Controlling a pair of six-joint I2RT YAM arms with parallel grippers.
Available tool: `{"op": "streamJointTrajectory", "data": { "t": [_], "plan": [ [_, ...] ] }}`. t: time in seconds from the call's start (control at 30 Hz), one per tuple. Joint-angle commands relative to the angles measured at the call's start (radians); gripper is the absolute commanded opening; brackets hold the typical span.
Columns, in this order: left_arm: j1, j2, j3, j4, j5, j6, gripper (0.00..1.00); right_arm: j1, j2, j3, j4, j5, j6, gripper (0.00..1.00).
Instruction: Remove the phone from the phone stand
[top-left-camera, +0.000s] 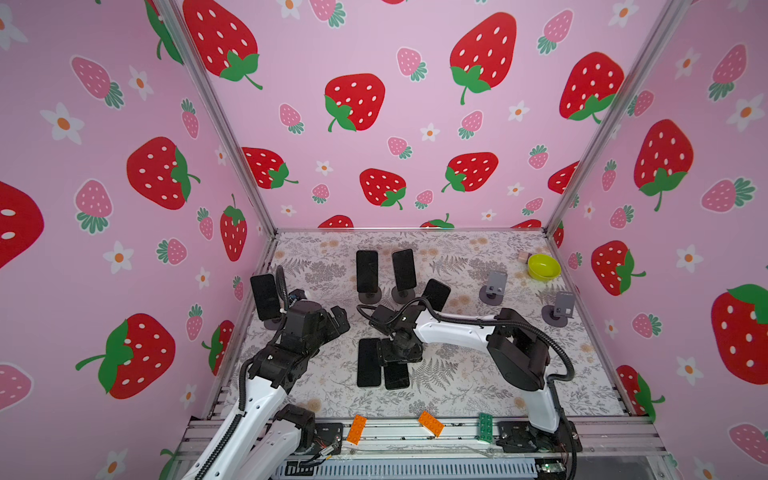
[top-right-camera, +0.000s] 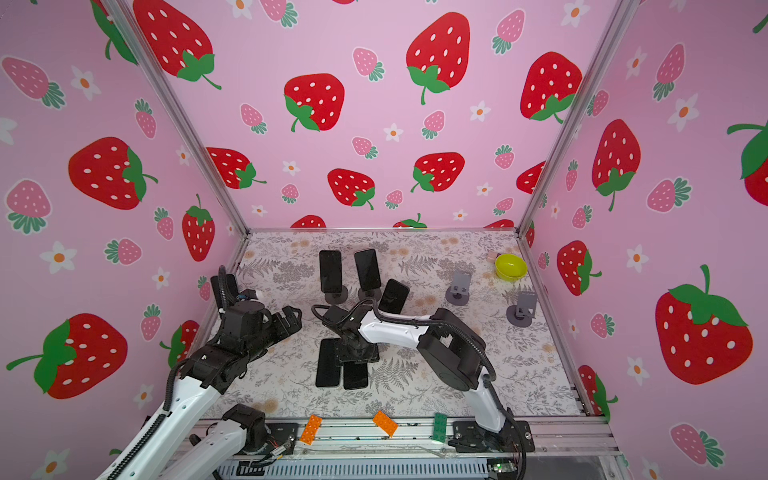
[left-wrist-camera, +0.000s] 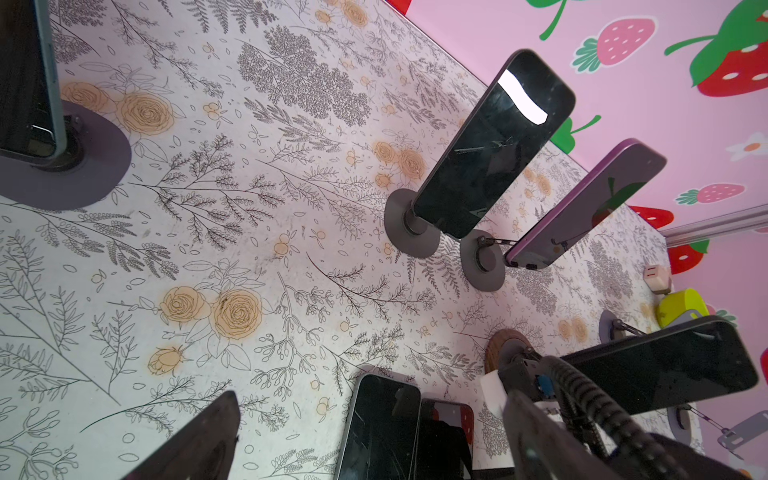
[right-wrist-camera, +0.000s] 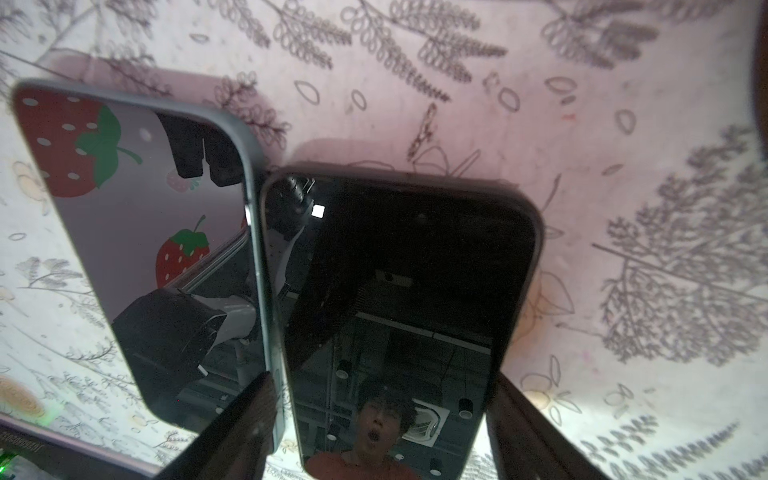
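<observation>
Black right gripper (right-wrist-camera: 382, 376), phone-wide, astride phone (right-wrist-camera: 399, 270)

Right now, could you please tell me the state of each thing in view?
Left gripper, open, empty.
Right gripper, astride a flat phone; grip unclear.
Other flat phone, lying beside it.
Four phones, mounted.
Two stands, empty.
Bowl, upright, empty.

Top views overlook the table (top-left-camera: 457, 397); wrist views see it close.
</observation>
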Motion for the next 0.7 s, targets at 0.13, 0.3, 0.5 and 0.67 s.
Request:
{"op": "streamJointTrajectory", "data": {
  "t": [0.13, 0.3, 0.5, 0.67],
  "plan": [
    [0.004, -0.01, -0.005, -0.016, -0.004, 0.0, 1.0, 0.0, 0.11, -0.057, -0.043, -0.069, 0.047, 0.8],
    [0.004, -0.014, 0.009, -0.027, -0.014, 0.007, 1.0, -0.019, 0.108, -0.057, -0.05, -0.063, 0.056, 0.79],
    [0.004, -0.009, 0.025, -0.029, -0.018, 0.008, 1.0, -0.033, 0.11, -0.015, -0.085, -0.055, 0.034, 0.8],
    [0.004, 0.0, 0.042, -0.039, -0.029, 0.007, 1.0, -0.032, 0.142, 0.076, -0.151, -0.031, -0.012, 0.88]
  ]
}}
